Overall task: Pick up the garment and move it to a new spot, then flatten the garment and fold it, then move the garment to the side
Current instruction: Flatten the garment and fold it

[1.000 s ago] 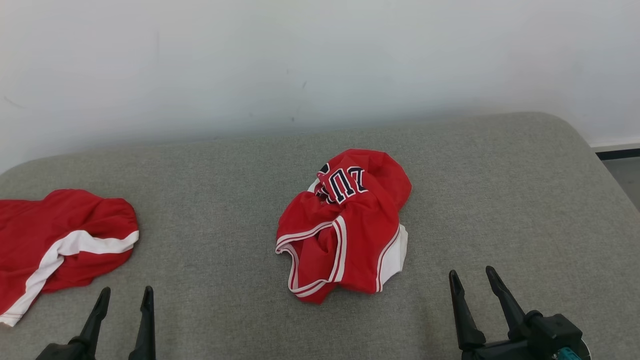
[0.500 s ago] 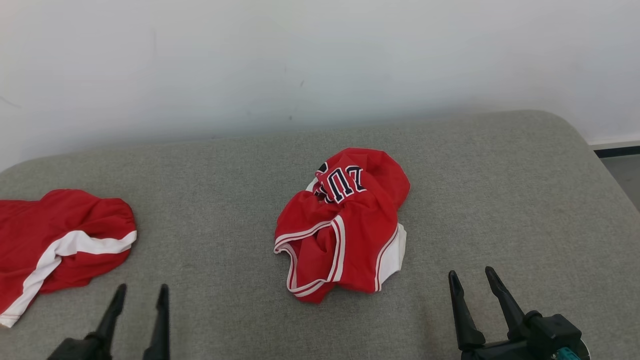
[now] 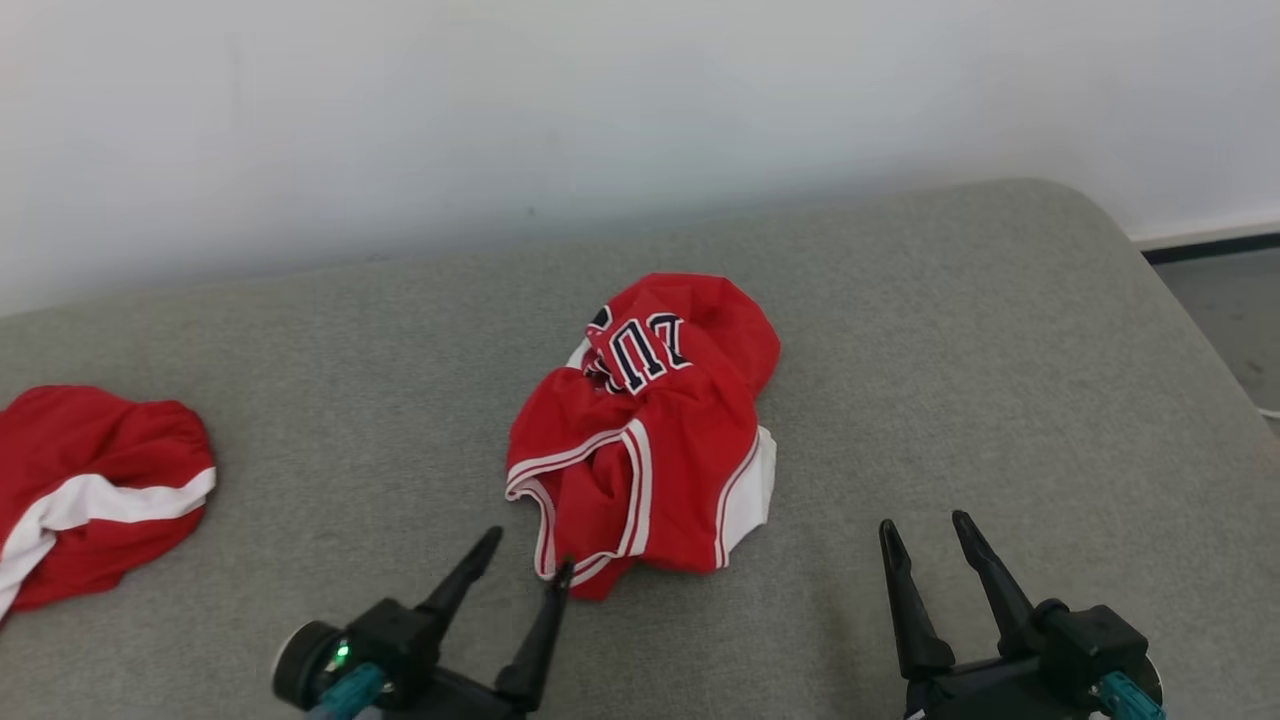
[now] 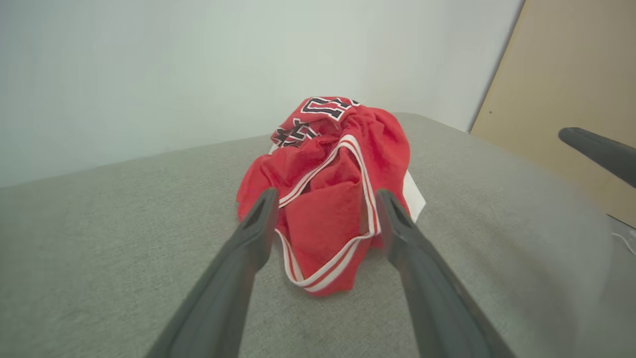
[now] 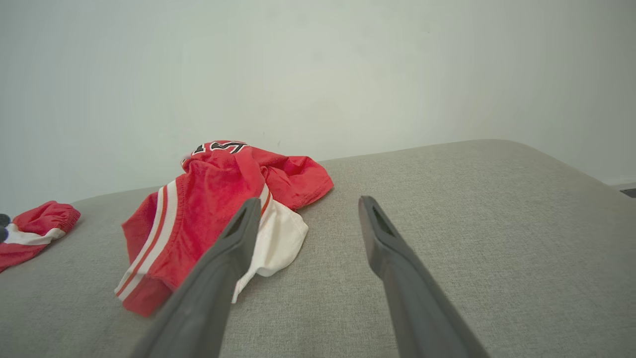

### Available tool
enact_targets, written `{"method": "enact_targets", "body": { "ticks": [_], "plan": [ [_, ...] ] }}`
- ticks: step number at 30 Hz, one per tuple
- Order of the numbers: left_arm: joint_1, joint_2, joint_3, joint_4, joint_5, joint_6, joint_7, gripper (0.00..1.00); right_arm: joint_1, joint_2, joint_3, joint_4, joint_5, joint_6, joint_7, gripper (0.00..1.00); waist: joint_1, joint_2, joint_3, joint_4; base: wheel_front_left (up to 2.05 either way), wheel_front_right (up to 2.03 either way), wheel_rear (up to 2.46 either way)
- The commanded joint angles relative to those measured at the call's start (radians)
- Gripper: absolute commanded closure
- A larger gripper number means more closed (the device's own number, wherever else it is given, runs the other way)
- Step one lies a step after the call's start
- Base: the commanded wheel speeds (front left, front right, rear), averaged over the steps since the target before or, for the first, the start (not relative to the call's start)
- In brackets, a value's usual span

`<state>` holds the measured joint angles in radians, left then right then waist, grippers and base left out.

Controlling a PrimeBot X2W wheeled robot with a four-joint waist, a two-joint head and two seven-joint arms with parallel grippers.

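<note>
L gripper (image 3: 529,552) spread wide w/ tips just beside near hem of crumpled jersey (image 3: 650,440), R gripper (image 3: 922,521) likewise wide, empty, apart at right; jersey mid-cushion (image 3: 950,350), long axis near-far, lettering at far end, bare room right, red shorts (image 3: 90,490) at left edge.

The head view looks forward and down from above onto the grey padded surface (image 3: 1000,350), with the white wall (image 3: 600,120) beyond. The left wrist view sits low and close, sighting along the left gripper (image 4: 325,191) straight at the red garment (image 4: 338,164). The right wrist view, equally low, faces the wall from farther right and shares that garment with both other views.
</note>
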<state>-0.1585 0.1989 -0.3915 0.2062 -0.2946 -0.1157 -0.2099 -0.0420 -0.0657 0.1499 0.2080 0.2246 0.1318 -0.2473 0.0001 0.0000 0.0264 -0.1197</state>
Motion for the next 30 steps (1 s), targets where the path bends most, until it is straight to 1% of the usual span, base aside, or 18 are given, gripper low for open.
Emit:
{"method": "enact_targets", "body": {
  "ticks": [1, 5, 9, 16, 22, 23, 24, 25, 30],
  "plan": [
    [-0.023, -0.003, -0.019, 0.017, 0.005, -0.006, 0.000, 0.00, -0.009, -0.003, 0.001, 0.002, 0.005, -0.002, -0.007, 0.00, -0.0001, 0.0000, 0.033, -0.037, 0.00, 0.00, 0.00],
    [-0.073, -0.007, -0.097, 0.085, 0.000, -0.013, 0.000, 0.00, -0.023, -0.001, 0.004, 0.009, 0.010, -0.002, -0.010, 0.00, -0.0001, 0.0000, 0.063, -0.080, 0.00, 0.00, 0.00],
    [-0.116, -0.007, -0.147, 0.159, -0.019, -0.013, -0.011, 0.00, -0.037, 0.001, 0.002, 0.014, 0.015, -0.002, -0.014, 0.00, -0.0001, 0.0000, 0.085, -0.118, 0.00, 0.00, 0.00],
    [-0.196, -0.017, -0.197, 0.274, -0.049, -0.013, -0.033, 0.00, -0.055, 0.001, 0.003, 0.018, 0.020, -0.002, -0.018, 0.00, -0.0001, 0.0000, 0.111, -0.156, 0.00, 0.00, 0.00],
    [-0.243, -0.033, -0.205, 0.361, -0.070, -0.014, -0.047, 0.00, -0.057, 0.003, -0.004, 0.023, 0.018, -0.002, -0.019, 0.00, -0.0001, 0.0000, 0.115, -0.160, 0.00, 0.00, 0.00],
    [-0.248, -0.037, -0.209, 0.373, -0.073, -0.014, -0.047, 0.34, -0.056, 0.003, -0.005, 0.023, 0.018, -0.002, -0.019, 0.00, -0.0001, 0.0000, 0.113, -0.158, 0.00, 0.00, 0.00],
    [-0.254, -0.043, -0.215, 0.385, -0.079, -0.014, -0.048, 0.71, -0.055, 0.004, -0.009, 0.021, 0.017, -0.002, -0.019, 0.00, -0.0001, 0.0000, 0.110, -0.155, 0.00, 0.00, 0.00],
    [-0.262, -0.047, -0.221, 0.405, -0.091, -0.014, -0.051, 1.00, -0.051, 0.005, -0.008, 0.021, 0.016, -0.002, -0.019, 0.00, -0.0001, 0.0000, 0.104, -0.147, 0.00, 0.00, 0.00],
    [-0.274, -0.047, -0.214, 0.399, -0.131, -0.014, -0.055, 1.00, -0.037, 0.005, -0.010, 0.020, 0.021, -0.002, -0.019, 0.00, -0.0001, 0.0000, 0.080, -0.103, 0.00, 0.00, 0.00]
  ]
}}
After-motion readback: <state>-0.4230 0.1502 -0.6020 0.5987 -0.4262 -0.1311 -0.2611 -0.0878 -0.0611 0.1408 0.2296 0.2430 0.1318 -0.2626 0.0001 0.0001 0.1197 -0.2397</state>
